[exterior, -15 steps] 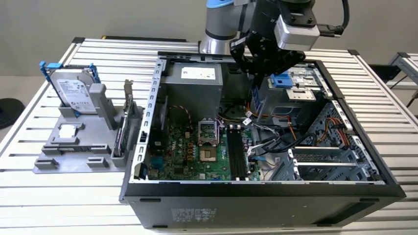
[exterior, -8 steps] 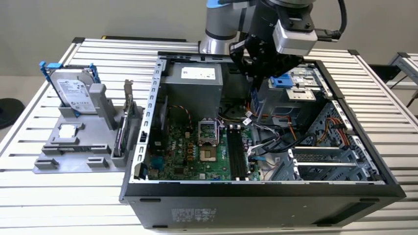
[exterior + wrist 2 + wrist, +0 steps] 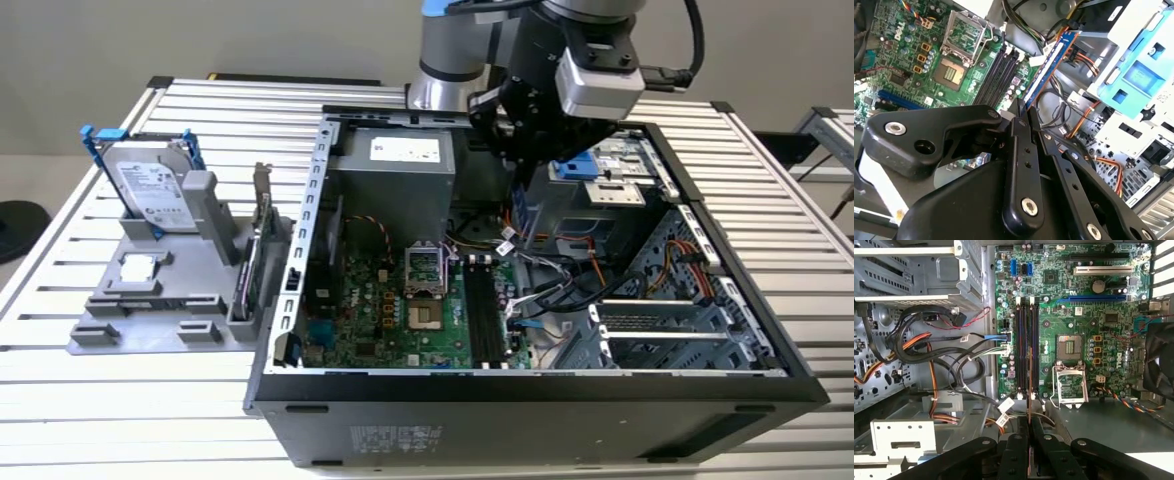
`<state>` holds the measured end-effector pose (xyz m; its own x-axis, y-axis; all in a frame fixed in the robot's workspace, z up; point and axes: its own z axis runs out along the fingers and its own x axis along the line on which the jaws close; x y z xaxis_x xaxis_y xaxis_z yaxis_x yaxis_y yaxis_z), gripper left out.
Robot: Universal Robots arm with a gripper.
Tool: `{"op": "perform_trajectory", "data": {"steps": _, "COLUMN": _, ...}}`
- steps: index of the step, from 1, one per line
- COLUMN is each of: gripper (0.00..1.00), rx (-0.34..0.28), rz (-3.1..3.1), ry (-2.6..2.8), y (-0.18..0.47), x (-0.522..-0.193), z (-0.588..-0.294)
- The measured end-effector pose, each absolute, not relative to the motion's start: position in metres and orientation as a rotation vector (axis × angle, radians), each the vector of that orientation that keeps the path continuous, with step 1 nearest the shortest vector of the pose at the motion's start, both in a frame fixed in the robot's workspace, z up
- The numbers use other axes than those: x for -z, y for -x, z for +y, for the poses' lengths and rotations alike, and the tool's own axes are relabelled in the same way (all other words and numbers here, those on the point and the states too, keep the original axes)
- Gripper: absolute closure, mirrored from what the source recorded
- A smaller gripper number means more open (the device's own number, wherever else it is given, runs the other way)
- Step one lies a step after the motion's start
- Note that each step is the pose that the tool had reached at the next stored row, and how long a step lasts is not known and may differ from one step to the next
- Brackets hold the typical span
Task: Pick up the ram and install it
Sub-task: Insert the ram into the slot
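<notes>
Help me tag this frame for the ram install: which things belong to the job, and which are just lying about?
Job: the ram, clamped in the pincer; the memory slots on the motherboard.
Lying about: the hard drive and upright card in the grey stand; cables; processor socket.

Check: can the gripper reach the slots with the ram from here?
Probably yes. The gripper, shut on the ram, hangs above the slots, which lie bare. The cables sit beside them, not across them.

In case (image 3: 534, 405): motherboard (image 3: 400, 300), with ram (image 3: 1046, 67) in tool (image 3: 1021, 114) above; hard drive (image 3: 147, 185) beside case.
</notes>
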<state>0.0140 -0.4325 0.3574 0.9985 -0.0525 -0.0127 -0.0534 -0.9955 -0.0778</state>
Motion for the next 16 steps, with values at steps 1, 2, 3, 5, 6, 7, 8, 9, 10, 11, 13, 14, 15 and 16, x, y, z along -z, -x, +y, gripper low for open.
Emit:
{"op": "perform_trajectory", "data": {"steps": 1, "gripper": 1.00, "rx": -0.016, "rz": 0.081, "ry": 3.062, "y": -0.014, "x": -0.357, "z": -0.433}}
{"op": "perform_trajectory", "data": {"steps": 2, "gripper": 1.00, "rx": -0.016, "rz": 0.081, "ry": 3.062, "y": -0.014, "x": -0.356, "z": -0.433}}
{"op": "perform_trajectory", "data": {"steps": 3, "gripper": 1.00, "rx": -0.016, "rz": 0.081, "ry": 3.062, "y": -0.014, "x": -0.355, "z": -0.433}}
{"op": "perform_trajectory", "data": {"steps": 5, "gripper": 1.00, "rx": -0.016, "rz": 0.081, "ry": 3.062, "y": -0.014, "x": -0.353, "z": -0.433}}
{"op": "perform_trajectory", "data": {"steps": 6, "gripper": 1.00, "rx": -0.016, "rz": 0.081, "ry": 3.062, "y": -0.014, "x": -0.352, "z": -0.433}}
{"op": "perform_trajectory", "data": {"steps": 7, "gripper": 1.00, "rx": -0.016, "rz": 0.081, "ry": 3.062, "y": -0.014, "x": -0.351, "z": -0.433}}
{"op": "perform_trajectory", "data": {"steps": 8, "gripper": 1.00, "rx": -0.016, "rz": 0.081, "ry": 3.062, "y": -0.014, "x": -0.351, "z": -0.433}}
{"op": "perform_trajectory", "data": {"steps": 9, "gripper": 1.00, "rx": -0.016, "rz": 0.081, "ry": 3.062, "y": -0.014, "x": -0.350, "z": -0.433}}
{"op": "perform_trajectory", "data": {"steps": 10, "gripper": 1.00, "rx": -0.016, "rz": 0.081, "ry": 3.062, "y": -0.014, "x": -0.349, "z": -0.433}}
{"op": "perform_trajectory", "data": {"steps": 11, "gripper": 1.00, "rx": -0.016, "rz": 0.081, "ry": 3.062, "y": -0.014, "x": -0.348, "z": -0.433}}
{"op": "perform_trajectory", "data": {"steps": 13, "gripper": 1.00, "rx": -0.016, "rz": 0.081, "ry": 3.062, "y": -0.014, "x": -0.347, "z": -0.433}}
{"op": "perform_trajectory", "data": {"steps": 14, "gripper": 1.00, "rx": -0.016, "rz": 0.081, "ry": 3.062, "y": -0.014, "x": -0.346, "z": -0.433}}
{"op": "perform_trajectory", "data": {"steps": 15, "gripper": 1.00, "rx": -0.016, "rz": 0.081, "ry": 3.062, "y": -0.014, "x": -0.346, "z": -0.433}}
{"op": "perform_trajectory", "data": {"steps": 16, "gripper": 1.00, "rx": -0.016, "rz": 0.081, "ry": 3.062, "y": -0.014, "x": -0.345, "z": -0.433}}
